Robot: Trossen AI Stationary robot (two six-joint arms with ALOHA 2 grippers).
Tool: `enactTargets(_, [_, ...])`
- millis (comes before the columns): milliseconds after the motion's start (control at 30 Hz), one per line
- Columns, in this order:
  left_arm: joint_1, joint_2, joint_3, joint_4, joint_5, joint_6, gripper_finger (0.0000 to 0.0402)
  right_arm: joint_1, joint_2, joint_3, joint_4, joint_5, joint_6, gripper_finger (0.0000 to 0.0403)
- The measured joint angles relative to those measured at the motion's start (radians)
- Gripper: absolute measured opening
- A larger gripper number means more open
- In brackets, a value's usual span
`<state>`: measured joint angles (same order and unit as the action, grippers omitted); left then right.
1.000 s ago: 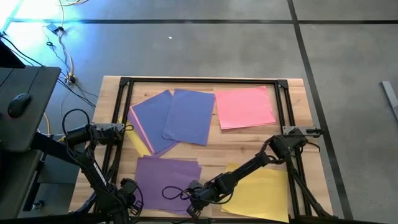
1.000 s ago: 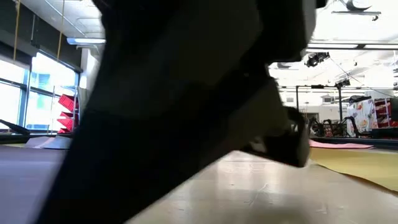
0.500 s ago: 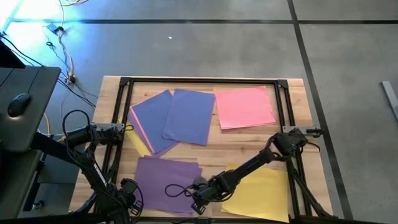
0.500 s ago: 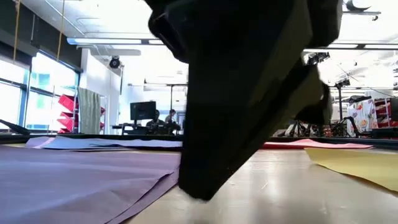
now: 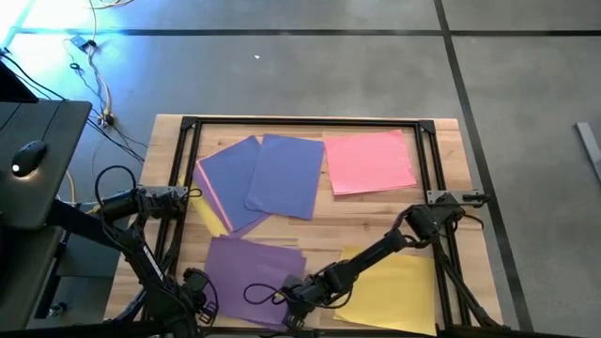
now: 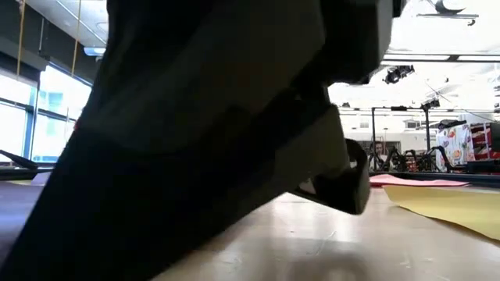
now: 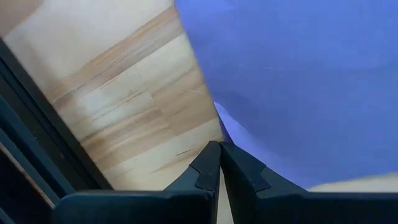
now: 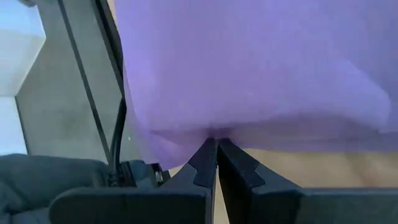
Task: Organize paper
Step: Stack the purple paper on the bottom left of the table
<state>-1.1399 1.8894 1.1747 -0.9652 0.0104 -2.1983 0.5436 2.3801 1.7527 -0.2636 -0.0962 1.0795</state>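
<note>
The purple paper (image 5: 252,270) lies at the near left of the bench (image 5: 376,211), its near right edge clamped between the fingers of the right gripper (image 5: 293,299) (the sheet bulges just ahead of the tips). Blue sheets (image 5: 272,176), a pink sheet (image 5: 369,161) and a yellow sheet (image 5: 399,289) lie flat around it. The left gripper (image 7: 219,149) waits with fingers together above the purple paper's left edge.
</note>
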Motion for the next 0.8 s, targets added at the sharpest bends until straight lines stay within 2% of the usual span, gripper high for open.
enactTargets(133, [0.003,0.001,0.069,-0.105,-0.005,0.001,0.0,0.005,-0.041,0.0,-0.049,-0.03,-0.053,0.0])
enactTargets(233, [0.001,0.001,0.127,-0.185,-0.012,0.003,0.0,0.007,-0.097,0.0,-0.136,0.005,-0.075,0.0])
enactTargets(367, [0.001,-0.002,0.17,-0.211,-0.032,0.009,0.0,-0.015,-0.166,0.0,-0.277,0.089,-0.086,0.0])
enactTargets(467, [0.009,-0.002,0.172,-0.209,-0.108,0.027,0.0,-0.051,-0.196,0.0,-0.393,0.147,-0.047,0.0])
enactTargets(633, [0.079,-0.002,0.137,-0.163,-0.319,0.114,0.0,-0.129,-0.2,0.0,-0.485,0.153,-0.089,0.0])
enactTargets(800, [0.174,-0.002,0.044,0.045,-0.417,0.332,0.0,-0.159,-0.217,0.0,-0.48,0.149,-0.103,0.0])
